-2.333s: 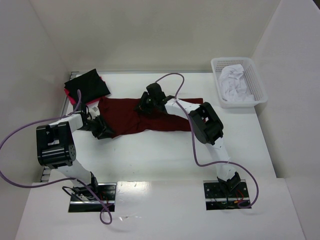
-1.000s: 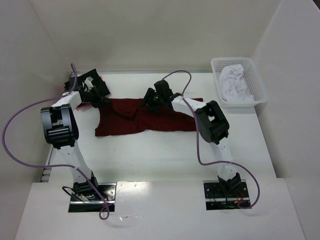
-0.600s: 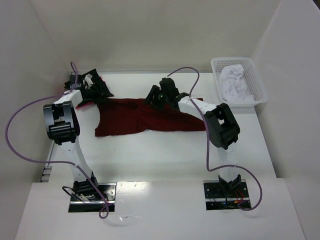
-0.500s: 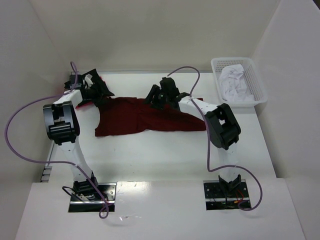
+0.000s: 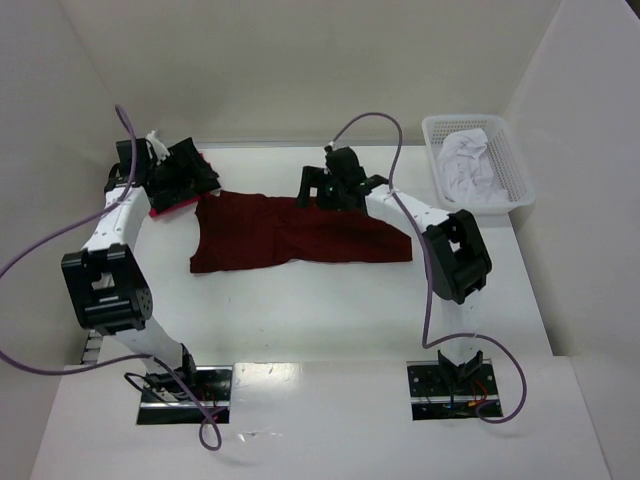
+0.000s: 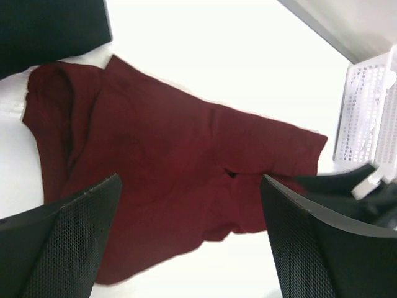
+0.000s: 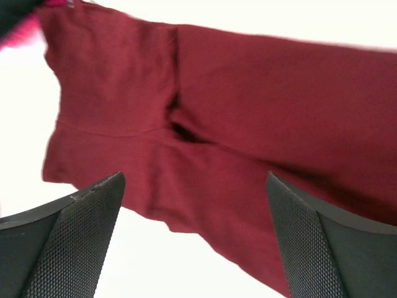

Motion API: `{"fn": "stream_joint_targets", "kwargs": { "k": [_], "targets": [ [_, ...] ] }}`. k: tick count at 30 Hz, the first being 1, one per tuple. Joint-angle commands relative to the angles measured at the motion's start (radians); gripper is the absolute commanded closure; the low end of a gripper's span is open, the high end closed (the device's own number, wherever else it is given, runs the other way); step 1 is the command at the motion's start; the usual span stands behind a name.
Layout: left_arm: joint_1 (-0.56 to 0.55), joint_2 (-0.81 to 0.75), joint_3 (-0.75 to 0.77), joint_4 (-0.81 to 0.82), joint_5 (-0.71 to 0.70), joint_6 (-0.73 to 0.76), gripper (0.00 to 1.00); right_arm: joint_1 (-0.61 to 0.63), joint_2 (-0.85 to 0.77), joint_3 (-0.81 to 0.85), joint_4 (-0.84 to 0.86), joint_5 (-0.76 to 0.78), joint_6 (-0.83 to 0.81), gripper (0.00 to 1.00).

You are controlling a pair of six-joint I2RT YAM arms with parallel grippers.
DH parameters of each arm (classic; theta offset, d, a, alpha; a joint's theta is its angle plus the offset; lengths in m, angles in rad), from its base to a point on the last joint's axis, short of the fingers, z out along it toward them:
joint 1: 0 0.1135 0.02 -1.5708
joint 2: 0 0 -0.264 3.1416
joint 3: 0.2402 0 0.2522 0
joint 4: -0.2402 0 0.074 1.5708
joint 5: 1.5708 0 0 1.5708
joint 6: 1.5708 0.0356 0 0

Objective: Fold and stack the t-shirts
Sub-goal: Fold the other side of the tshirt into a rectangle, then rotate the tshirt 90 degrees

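The dark maroon t-shirt (image 5: 290,235) lies on the white table as a long band folded lengthwise. It fills the left wrist view (image 6: 173,167) and the right wrist view (image 7: 248,124). My left gripper (image 5: 178,175) hovers open above the folded black t-shirt (image 6: 49,28) and the pink t-shirt (image 5: 168,208) under it, at the maroon shirt's left end. My right gripper (image 5: 335,187) hangs open over the maroon shirt's far edge. Nothing sits between either pair of fingers (image 6: 68,242) (image 7: 68,242); both are off the cloth.
A white plastic basket (image 5: 505,195) holding crumpled white cloth (image 5: 470,165) stands at the back right. White walls close the table at the back and both sides. Purple cables loop from both arms.
Both grippers have opened and let go of the maroon shirt, then lifted away from it. The left arm swung back and left over the black and pink stack.
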Motion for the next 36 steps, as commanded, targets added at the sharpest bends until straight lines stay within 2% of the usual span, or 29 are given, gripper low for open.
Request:
{"fn": "stream_joint_targets", "kwargs": {
  "k": [1, 5, 7, 11, 17, 30, 36],
  "targets": [
    [-0.032, -0.115, -0.054, -0.013, -0.053, 0.038, 0.00, -0.038, -0.074, 0.138, -0.136, 0.070, -0.322, 0.00],
    [-0.041, -0.195, -0.143, -0.025, -0.052, 0.029, 0.00, -0.049, -0.075, 0.171, -0.253, 0.148, -0.628, 0.00],
    [-0.041, -0.231, -0.204, -0.039, -0.040, 0.029, 0.00, -0.049, -0.100, 0.106, -0.253, 0.202, -0.799, 0.00],
    [-0.041, -0.292, -0.273, -0.050, -0.028, 0.009, 0.00, -0.059, -0.084, 0.030, -0.259, 0.221, -0.985, 0.00],
    [-0.041, -0.322, -0.250, -0.098, -0.027, 0.029, 0.00, -0.059, -0.039, -0.043, -0.228, 0.152, -1.082, 0.00],
    [-0.041, -0.263, -0.186, -0.119, 0.002, 0.038, 0.00, -0.037, 0.088, -0.086, -0.165, 0.272, -1.143, 0.00],
    [-0.041, -0.218, -0.177, -0.119, 0.012, 0.047, 0.00, 0.002, 0.121, -0.061, -0.198, 0.230, -1.134, 0.00]
  ]
}}
